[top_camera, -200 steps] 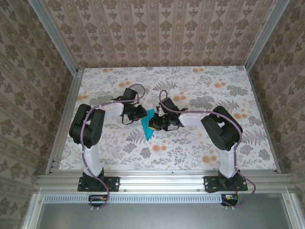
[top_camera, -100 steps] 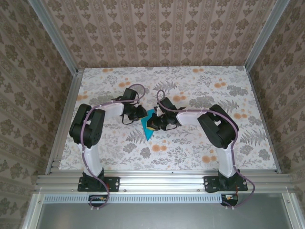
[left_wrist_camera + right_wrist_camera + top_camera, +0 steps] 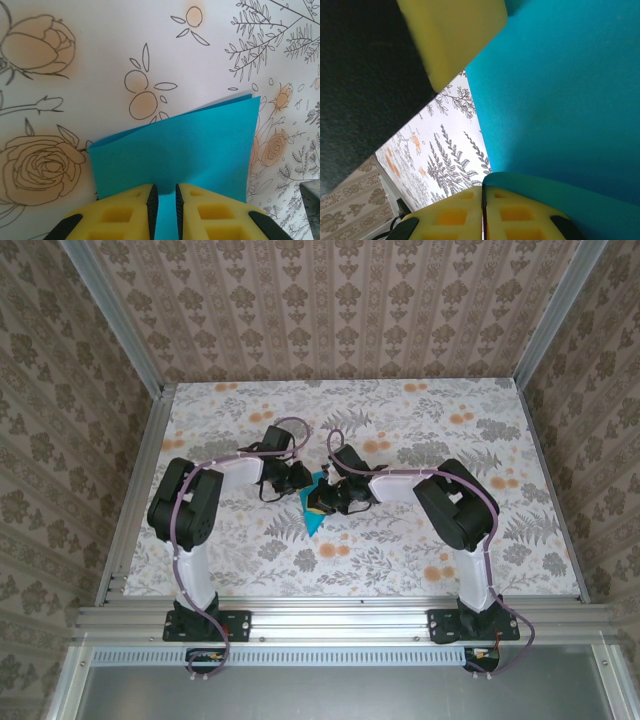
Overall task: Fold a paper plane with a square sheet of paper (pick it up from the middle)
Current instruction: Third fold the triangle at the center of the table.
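Folded blue paper (image 3: 190,145) at mid-table (image 3: 100,50); left gripper (image 3: 164,194) slightly open over it; right gripper (image 3: 483,194) fingers together at paper's side, hold unclear; pin w/ left, crease slowly, edges aligned.

Bright even light, faint soft shadows, top cam sharp, close yellow pad (image 3: 452,40) blurred

High rear overview of the table (image 3: 400,410); two close wrist views sharing the paper (image 3: 185,145).
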`<state>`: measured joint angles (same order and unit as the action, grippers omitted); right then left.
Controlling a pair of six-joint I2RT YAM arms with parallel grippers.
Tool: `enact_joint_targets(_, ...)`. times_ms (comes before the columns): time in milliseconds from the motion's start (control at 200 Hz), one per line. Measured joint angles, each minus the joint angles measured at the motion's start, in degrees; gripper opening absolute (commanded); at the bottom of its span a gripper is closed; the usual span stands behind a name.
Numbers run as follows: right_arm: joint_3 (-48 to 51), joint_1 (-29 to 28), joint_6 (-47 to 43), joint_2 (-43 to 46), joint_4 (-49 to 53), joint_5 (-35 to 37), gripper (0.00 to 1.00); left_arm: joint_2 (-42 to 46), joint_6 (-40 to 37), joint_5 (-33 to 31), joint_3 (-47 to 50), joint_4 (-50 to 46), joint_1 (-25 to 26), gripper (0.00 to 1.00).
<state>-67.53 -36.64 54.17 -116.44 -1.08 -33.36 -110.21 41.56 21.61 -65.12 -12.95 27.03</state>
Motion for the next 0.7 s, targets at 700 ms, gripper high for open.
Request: enact_joint_targets(700, 0.0, 0.0, -0.2, 0.0, 1.5, 2.8, 0.12, 0.0, 0.0, 0.0, 0.0, 0.0, 0.0, 0.22)
